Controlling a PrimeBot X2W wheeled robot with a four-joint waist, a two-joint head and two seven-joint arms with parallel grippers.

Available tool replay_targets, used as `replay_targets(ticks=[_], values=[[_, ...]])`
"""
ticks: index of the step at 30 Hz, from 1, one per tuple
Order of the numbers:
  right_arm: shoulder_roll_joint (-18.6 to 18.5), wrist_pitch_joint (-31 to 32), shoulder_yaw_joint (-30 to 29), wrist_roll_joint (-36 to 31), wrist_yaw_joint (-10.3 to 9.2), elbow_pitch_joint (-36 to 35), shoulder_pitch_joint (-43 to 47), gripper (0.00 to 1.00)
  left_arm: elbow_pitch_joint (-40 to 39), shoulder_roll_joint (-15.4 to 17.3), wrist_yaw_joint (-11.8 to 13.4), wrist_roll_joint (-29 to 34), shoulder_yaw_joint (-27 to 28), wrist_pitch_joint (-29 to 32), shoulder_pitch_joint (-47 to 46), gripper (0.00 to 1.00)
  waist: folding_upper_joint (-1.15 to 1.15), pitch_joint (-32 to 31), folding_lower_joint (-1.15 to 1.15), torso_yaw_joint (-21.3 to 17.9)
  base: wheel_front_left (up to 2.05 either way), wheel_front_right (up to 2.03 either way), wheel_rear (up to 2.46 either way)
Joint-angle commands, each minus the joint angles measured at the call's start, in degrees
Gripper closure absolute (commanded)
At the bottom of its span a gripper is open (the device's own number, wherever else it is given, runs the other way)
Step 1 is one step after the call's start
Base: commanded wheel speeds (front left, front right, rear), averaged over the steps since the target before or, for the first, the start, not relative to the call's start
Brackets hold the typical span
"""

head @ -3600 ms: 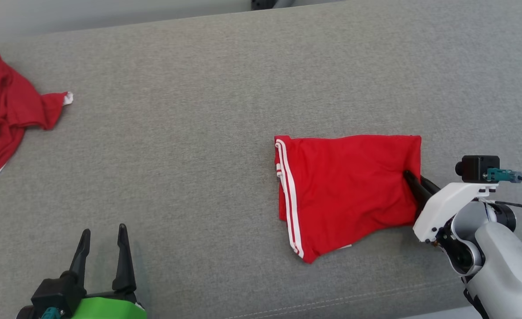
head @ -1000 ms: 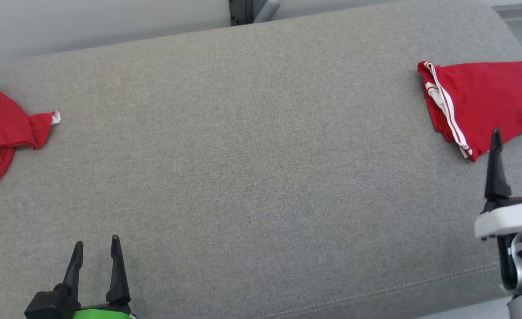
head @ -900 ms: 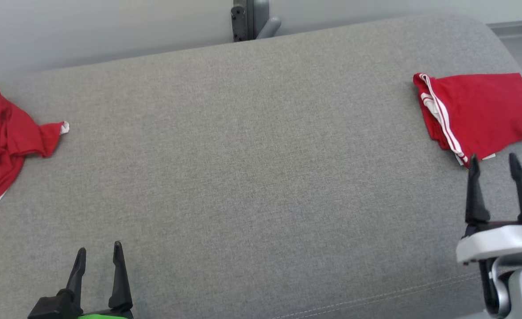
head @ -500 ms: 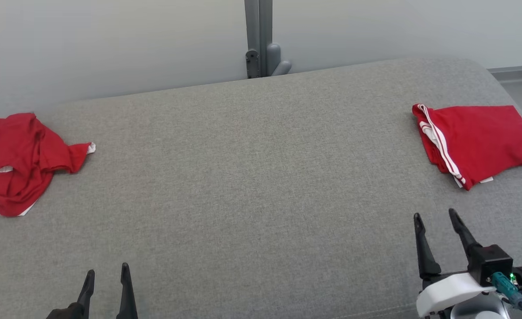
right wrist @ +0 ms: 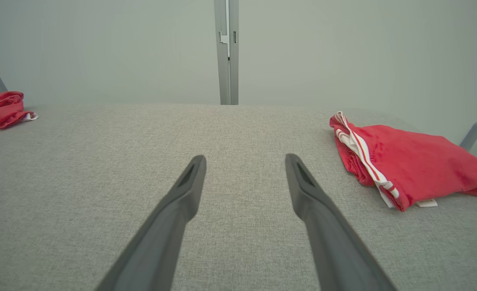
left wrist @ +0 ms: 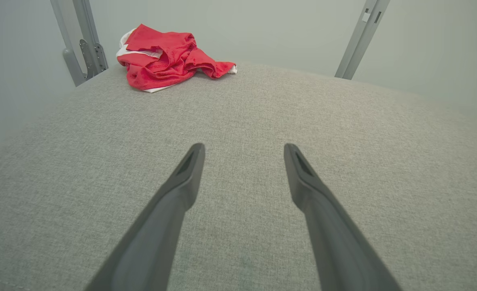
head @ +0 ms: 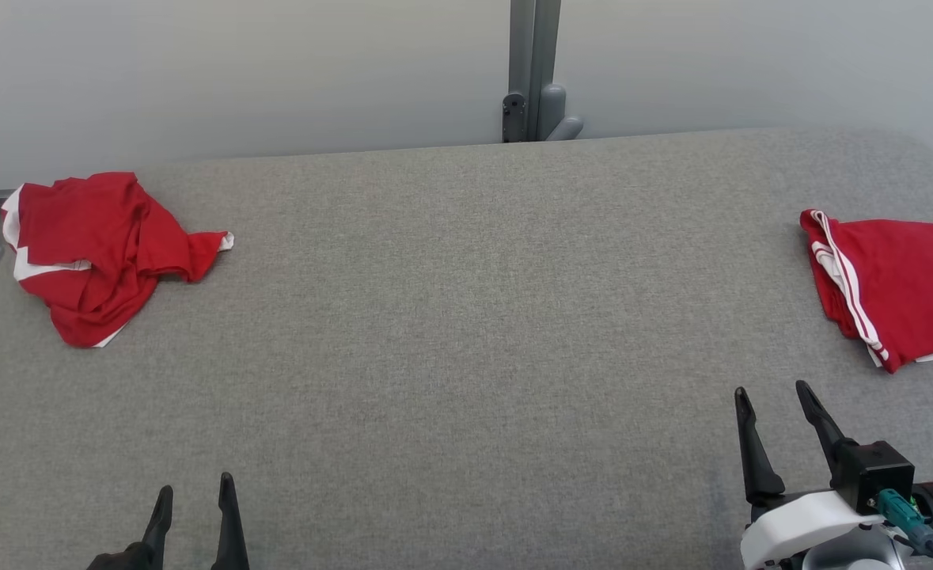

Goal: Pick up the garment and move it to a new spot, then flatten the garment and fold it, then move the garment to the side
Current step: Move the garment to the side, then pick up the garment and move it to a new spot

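A folded red garment [head: 897, 289] with white side stripes lies at the right edge of the grey padded table [head: 466, 317]; the right wrist view has it at the right [right wrist: 408, 165]. A crumpled red garment [head: 94, 249] with white trim sits at the far left corner, and the left wrist view has it at the far end [left wrist: 165, 60]. My left gripper [head: 195, 499] is open at the lower left, empty. My right gripper [head: 775, 396] is open at the lower right, empty, short of the folded garment.
A grey metal post with a bracket [head: 533, 75] rises behind the table's far edge against a pale wall. Slanted grey frame posts [left wrist: 357, 38] stand beyond the table in the left wrist view. The table's left edge drops off near the crumpled garment.
The camera has tilted up and turned, bringing the far wall and the whole crumpled garment into view. My right gripper has let go of the folded garment and drawn back to the lower right.
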Motion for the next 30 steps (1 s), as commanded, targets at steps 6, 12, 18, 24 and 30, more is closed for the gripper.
replay_targets(ticks=[6,12,18,24,30], values=[[-0.1,-0.3,-0.4,-0.4,-0.11,0.1,-0.1,0.00,-0.7,0.1,-0.5,-0.5,-0.4,0.0,-0.5,0.00,0.46,-0.1,0.00,0.5,0.00,0.00,0.00],[-0.1,-0.3,-0.3,0.0,-0.11,0.2,0.7,0.00,-1.0,0.1,-0.4,-0.3,-0.5,0.0,0.0,0.00,0.46,-0.1,0.00,0.6,0.00,0.00,0.00],[-0.1,-0.3,-0.9,0.4,-0.11,0.4,1.2,0.00,-1.2,0.1,-0.6,0.1,-0.6,0.0,-0.2,0.00,0.46,-0.1,0.00,1.5,0.00,0.00,0.00],[-0.1,-0.3,-0.7,1.0,-0.11,0.5,1.7,0.00,-1.3,0.1,-0.5,-0.2,-0.7,0.0,-0.6,0.00,0.46,-0.4,0.00,5.6,0.00,0.00,0.00],[-0.1,-0.3,0.2,1.7,-0.11,0.7,1.8,0.00,-1.6,0.1,-0.1,-0.2,-0.6,0.0,0.6,0.00,0.46,-0.8,0.00,11.2,0.00,0.00,0.00]])
